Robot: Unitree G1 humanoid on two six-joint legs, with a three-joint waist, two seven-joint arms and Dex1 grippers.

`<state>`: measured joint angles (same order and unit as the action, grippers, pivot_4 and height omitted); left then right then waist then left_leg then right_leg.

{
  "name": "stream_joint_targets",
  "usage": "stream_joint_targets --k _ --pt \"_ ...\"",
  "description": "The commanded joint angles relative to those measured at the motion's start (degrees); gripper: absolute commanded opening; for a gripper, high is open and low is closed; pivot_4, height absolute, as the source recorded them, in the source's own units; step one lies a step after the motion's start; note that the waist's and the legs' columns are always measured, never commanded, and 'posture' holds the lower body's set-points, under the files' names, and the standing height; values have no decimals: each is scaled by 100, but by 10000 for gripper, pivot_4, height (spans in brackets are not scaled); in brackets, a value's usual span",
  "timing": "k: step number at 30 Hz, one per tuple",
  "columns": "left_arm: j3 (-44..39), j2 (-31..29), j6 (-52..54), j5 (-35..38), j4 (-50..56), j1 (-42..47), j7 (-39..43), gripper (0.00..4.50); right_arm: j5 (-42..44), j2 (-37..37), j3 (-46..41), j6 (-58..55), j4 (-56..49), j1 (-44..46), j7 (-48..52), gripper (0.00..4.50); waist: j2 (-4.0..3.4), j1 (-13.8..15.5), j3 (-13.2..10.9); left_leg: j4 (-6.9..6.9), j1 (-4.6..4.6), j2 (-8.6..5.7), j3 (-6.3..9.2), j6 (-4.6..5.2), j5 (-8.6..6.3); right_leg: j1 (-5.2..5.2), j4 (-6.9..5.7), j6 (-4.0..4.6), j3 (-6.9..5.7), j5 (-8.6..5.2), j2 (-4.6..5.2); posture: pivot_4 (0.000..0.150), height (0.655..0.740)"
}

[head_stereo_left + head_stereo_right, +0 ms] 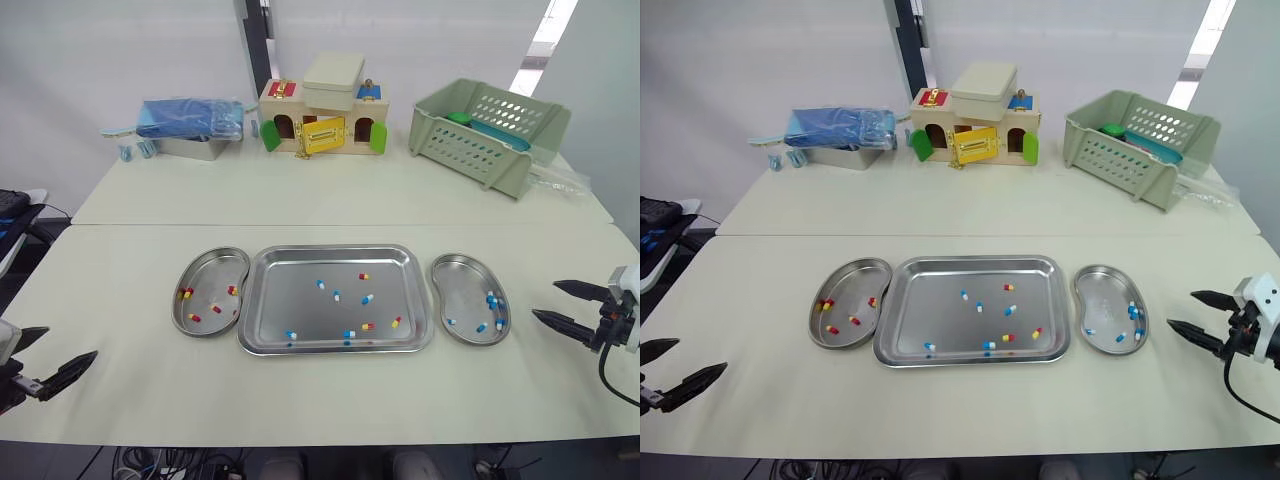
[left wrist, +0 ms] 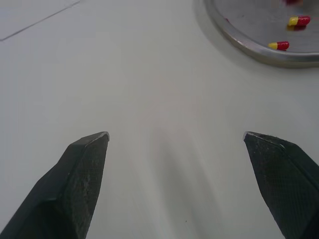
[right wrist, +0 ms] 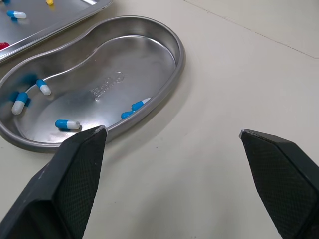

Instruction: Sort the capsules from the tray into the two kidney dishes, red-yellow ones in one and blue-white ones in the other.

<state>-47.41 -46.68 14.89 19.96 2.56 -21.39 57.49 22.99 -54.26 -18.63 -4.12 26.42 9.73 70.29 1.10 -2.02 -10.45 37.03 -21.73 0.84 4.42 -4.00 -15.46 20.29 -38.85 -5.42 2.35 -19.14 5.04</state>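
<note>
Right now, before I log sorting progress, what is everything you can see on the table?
Cream table: one, bearing everything.
Rectangular steel tray: one, silver, centre.
Left steel kidney dish: one, silver, beside the tray's left end.
Right steel kidney dish: one, silver, beside the tray's right end.
Blue-white capsules: five in the tray, about five in the right dish.
Red-yellow capsules: three in the tray, about five in the left dish.
Steel box: one, holding blue packets, far left.
Wooden toy house: one, multicoloured, far centre.
Green perforated basket: one, far right.
Left gripper: black, open, near left.
Right gripper: black, open, beside the right dish.
</note>
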Motion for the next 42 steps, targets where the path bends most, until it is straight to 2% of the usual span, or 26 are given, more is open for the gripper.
stream_joint_targets --k 1,3,8,14,19,25,33,36,39,42 --pt "-20 413 -783 223 443 96 -114 44691 -91 -245 -29 -173 148 259 -11 45000 0 3 0 0 0 0 0 0 0 0 0 0 0 0 0 1500 7400" --pt "228 887 -985 584 1114 -94 51 44691 -167 -264 -18 -154 174 315 -54 45000 -1 4 1 1 -2 0 -1 -1 0 0 1 0 -1 0 1 1500 7400" --pt "849 1558 -1072 1019 2323 -688 119 44691 -276 -424 147 -380 338 456 165 45000 -2 7 3 2 -4 1 -6 -2 0 -3 9 0 2 1 3 1500 7400" --pt "1698 2215 -1529 1128 2924 -1514 342 44691 -404 -609 190 -343 297 479 391 45000 -13 -2 9 2 -2 0 -14 -1 0 -5 13 0 8 1 3 1500 7400" --pt "2274 2844 -2603 879 2479 -1874 574 44691 -341 -708 96 -337 247 492 476 45000 -16 13 11 3 0 -1 -14 0 -1 -11 17 0 5 1 3 1500 7400" --pt "2609 3443 -3951 787 1543 -1821 651 44691 -444 -815 222 -220 331 709 629 45000 -17 8 11 2 -1 -2 -15 0 -1 -10 23 0 6 1 3 1500 7400" --pt "2951 3658 -4634 793 1199 -1736 309 44691 -352 -1093 431 -561 157 1248 1151 45000 -29 -1 11 1 -2 -3 -16 3 -2 -10 27 -1 8 1 3 1500 7400" --pt "3128 3785 -4983 875 1155 -1826 259 44691 -138 -1203 626 -1209 -390 1490 1459 45000 -33 -22 12 1 -2 -3 -18 4 -3 -9 29 -2 11 2 3 1500 7400" --pt "3323 3864 -5272 983 1038 -1955 282 44691 299 -1227 901 -2275 -1557 1651 1614 45000 -39 -73 15 1 -2 -3 -21 11 -8 -9 36 -4 17 3 3 1500 7400" --pt "3395 3874 -5446 1039 994 -1924 167 44691 713 -941 1271 -3169 -2823 1928 1287 45000 -52 -122 20 -1 -10 -3 -23 17 -12 -10 64 -15 20 11 3 1500 7400"
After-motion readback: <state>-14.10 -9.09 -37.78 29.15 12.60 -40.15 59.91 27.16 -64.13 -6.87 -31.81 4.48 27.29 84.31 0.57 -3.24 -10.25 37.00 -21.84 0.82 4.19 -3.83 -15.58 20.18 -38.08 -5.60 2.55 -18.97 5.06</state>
